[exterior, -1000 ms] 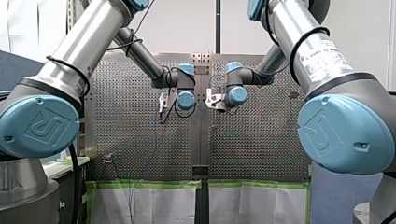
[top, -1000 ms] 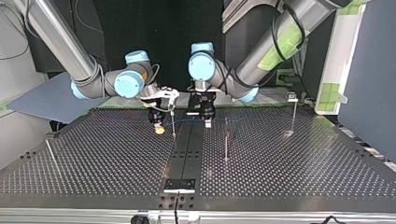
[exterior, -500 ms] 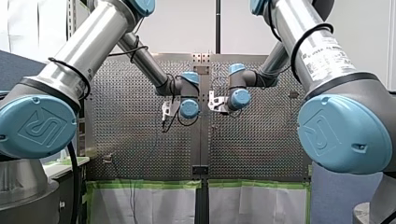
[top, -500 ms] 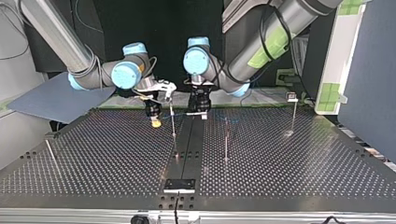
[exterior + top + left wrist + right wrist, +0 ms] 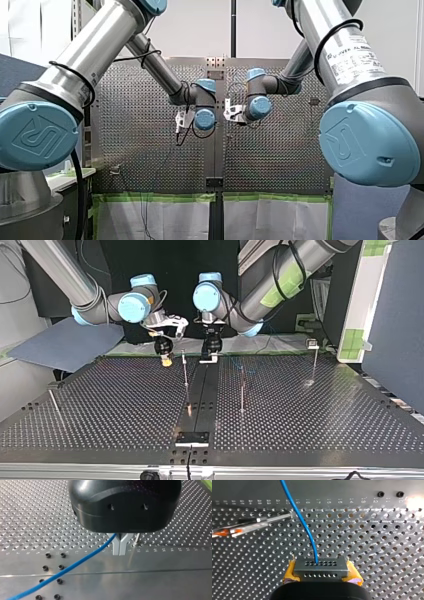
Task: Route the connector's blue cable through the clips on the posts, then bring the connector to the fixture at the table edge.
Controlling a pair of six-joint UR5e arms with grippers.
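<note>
1. My right gripper [image 5: 321,573]: yellow pads [image 5: 290,571] are clamped on both short ends of the grey rectangular connector [image 5: 320,566], which has two rows of small holes. The gap is as wide as the connector body.
2. The thin blue cable [image 5: 308,533] leaves the connector's upper hole row and curves away ahead of the gripper over the perforated metal table [image 5: 387,542]. It passes near the end of a thin metal post with an orange-and-white clip [image 5: 249,523]. I cannot tell if they touch.
3. My left gripper [image 5: 119,551] has a black body. Its metal fingers [image 5: 116,546] are pressed together with the blue cable pinched between them up near the body. The cable trails off to one side across the smooth centre strip [image 5: 150,580].
4. Top view: my right gripper [image 5: 165,360] hangs at the table's far edge, just to the view's left of a thin upright post [image 5: 185,369]. My left gripper [image 5: 209,359] is over the centre strip, just to the right of that post.
5. Two more upright posts stand further to the view's right [image 5: 242,390] [image 5: 314,362].
6. The black plate fixture [image 5: 192,438] sits at the table's near edge, well apart from the connector.
</note>
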